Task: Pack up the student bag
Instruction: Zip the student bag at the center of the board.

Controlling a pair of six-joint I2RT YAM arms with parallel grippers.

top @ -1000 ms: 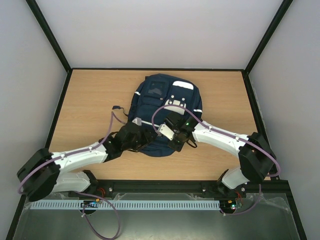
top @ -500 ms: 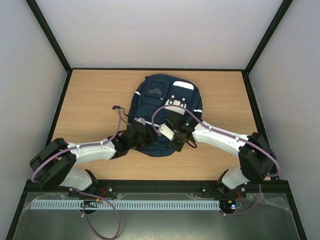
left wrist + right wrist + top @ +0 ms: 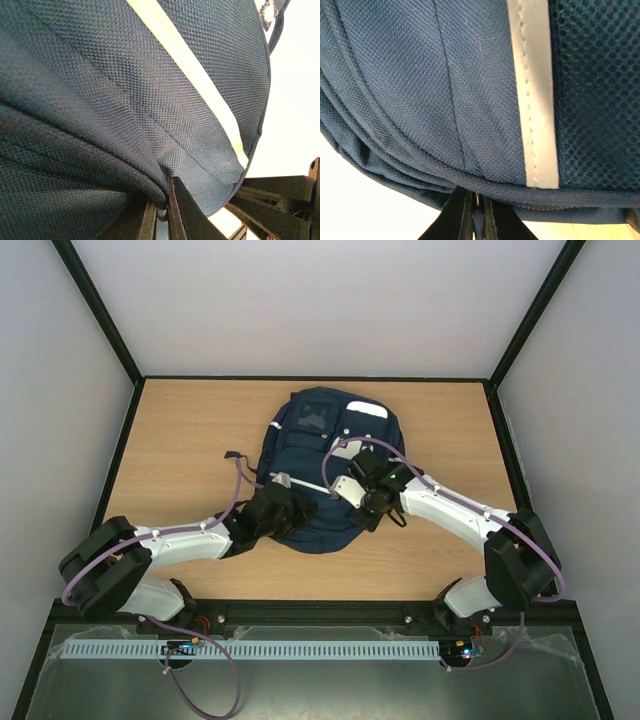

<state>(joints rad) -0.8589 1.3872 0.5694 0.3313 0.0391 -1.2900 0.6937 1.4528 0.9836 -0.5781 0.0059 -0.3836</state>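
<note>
Since a piped seam is pinched by the clenched left tool [image 3: 161, 212] and its zipper pull by the right tool [image 3: 476, 206], the large navy blue fabric backpack [image 3: 318, 435], laid flat mid-way on the wooden tabletop [image 3: 180, 440], is judged soft, limp and light; stitched edges are best gripped.

The student bag [image 3: 300, 452] lies on the wooden table [image 3: 180, 440].

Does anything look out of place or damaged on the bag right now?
Nothing stands out. The bag lies flat on the table, and the left gripper pinches a seam at its edge while the right gripper holds the zipper pull.
</note>
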